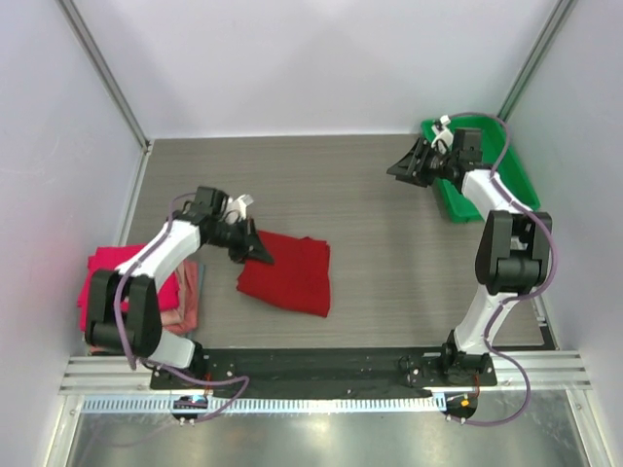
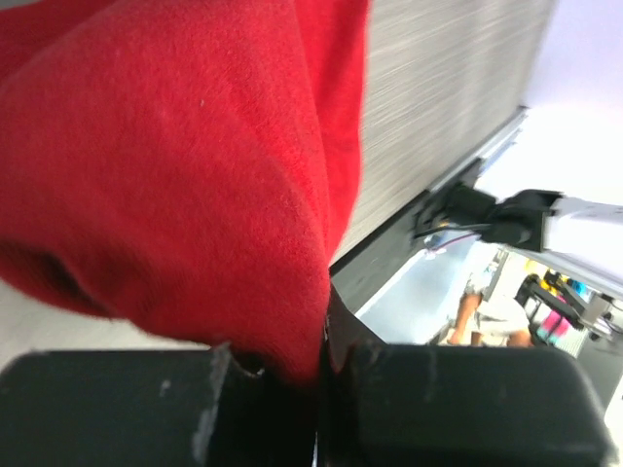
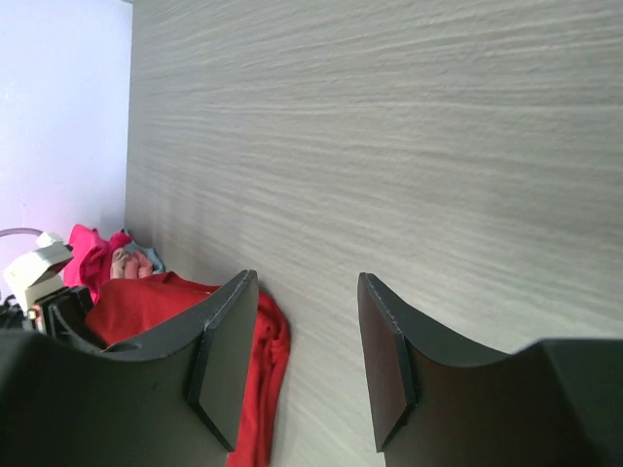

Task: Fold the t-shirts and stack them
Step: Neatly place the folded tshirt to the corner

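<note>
Crimson t-shirt (image 1: 292,277), a rough folded rectangle, is being lifted by the left claw off the grey wood-grain table (image 1: 380,204), left of centre and not far from the arms' bases. At the table's left edge sits a pile of folded shirts: a magenta-pink shirt (image 1: 102,277) is on top, with salmon and pale pink cloth (image 1: 192,292) showing beneath along its right side. A green tray (image 1: 513,175) stands in the far right corner. The left arm (image 1: 165,253) crosses above the pile toward the crimson t-shirt. The left claw (image 1: 258,251) is pinched narrow on that shirt's upper left corner, and the left wrist view shows red cloth caught between the two black fingers. The right claw (image 1: 409,163) hangs above bare table just beside the tray's left wall, its jaws wide apart and holding nothing.
</note>
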